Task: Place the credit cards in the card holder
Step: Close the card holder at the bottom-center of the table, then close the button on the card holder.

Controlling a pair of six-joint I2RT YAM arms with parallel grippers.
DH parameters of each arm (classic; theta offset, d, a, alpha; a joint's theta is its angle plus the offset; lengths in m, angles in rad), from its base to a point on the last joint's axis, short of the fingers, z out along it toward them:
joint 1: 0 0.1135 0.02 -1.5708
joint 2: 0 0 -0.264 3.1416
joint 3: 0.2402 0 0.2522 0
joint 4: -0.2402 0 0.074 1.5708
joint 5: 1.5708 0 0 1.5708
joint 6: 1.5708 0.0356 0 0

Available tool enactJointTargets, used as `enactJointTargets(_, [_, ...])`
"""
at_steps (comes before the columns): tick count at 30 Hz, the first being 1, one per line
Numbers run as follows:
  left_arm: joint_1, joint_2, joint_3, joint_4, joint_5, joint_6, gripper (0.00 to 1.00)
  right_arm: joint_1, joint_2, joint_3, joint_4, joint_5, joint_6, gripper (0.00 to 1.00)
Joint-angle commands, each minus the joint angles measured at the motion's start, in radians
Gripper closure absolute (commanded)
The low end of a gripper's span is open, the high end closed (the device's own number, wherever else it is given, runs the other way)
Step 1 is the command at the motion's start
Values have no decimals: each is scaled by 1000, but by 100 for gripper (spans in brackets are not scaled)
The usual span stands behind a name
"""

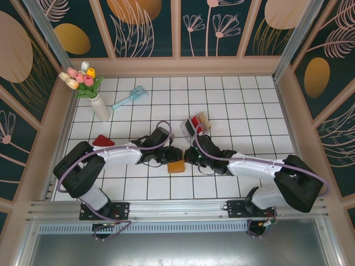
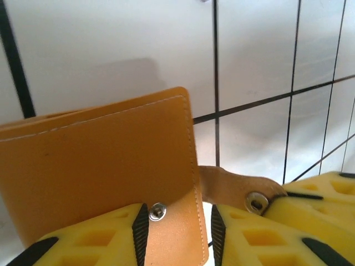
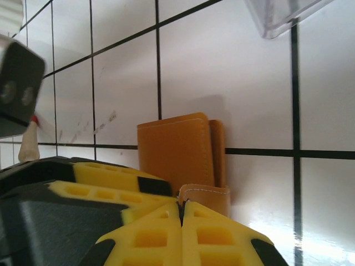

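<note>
White tiled tabletop with black grid lines and floral wall panels around it. Far left is a white vase of tulips, with a light blue plastic scoop-like tool beside it and a small red wedge-shaped piece nearer the arms. Then the left claw: jaws partly apart, yellow fingers over the near edge of the orange-brown leather folding wallet. Wallet face shows in the gap; can't tell if they grip. Wallet sits mid-tabletop between both claws, folded, tab unsnapped. On its other side the right claw has its jaws pressed together, pinching the wallet's snap tab. Clear plastic tray just behind holds red and tan credit cards.
</note>
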Motion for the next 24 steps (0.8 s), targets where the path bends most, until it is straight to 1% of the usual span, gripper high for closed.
enactJointTargets(1, [-6,-2,-57,96,-25,-96,70,-3,59,25,39,-67,-15,100])
enactJointTargets(5, [-6,-71,-88,112,-79,-104,67,-5,123,48,26,-92,-12,100])
enactJointTargets(8, [-6,-130,-107,120,-97,-87,61,-7,148,54,51,-123,-16,100])
enactJointTargets(12, [-6,-162,-92,42,-101,-41,61,-8,180,87,12,-134,-32,100])
enactJointTargets(14, [-6,-208,-87,-14,-144,-32,61,-8,198,107,-24,-132,-39,100])
enactJointTargets(16, [-6,-281,-100,-64,-215,-32,57,-9,213,117,-48,-132,-43,100])
enactJointTargets(18, [-5,-320,-113,-126,-275,-22,54,-10,224,120,-63,-124,-43,100])
enactJointTargets(20, [-3,-319,-122,-162,-296,-15,53,-10,229,120,-61,-126,-43,100])
enactJointTargets(22, [-3,-291,-129,-164,-275,-10,50,-9,233,123,-61,-128,-43,100])
enactJointTargets(24, [-3,-253,-130,-156,-254,-6,52,-9,233,127,-61,-128,-45,100])
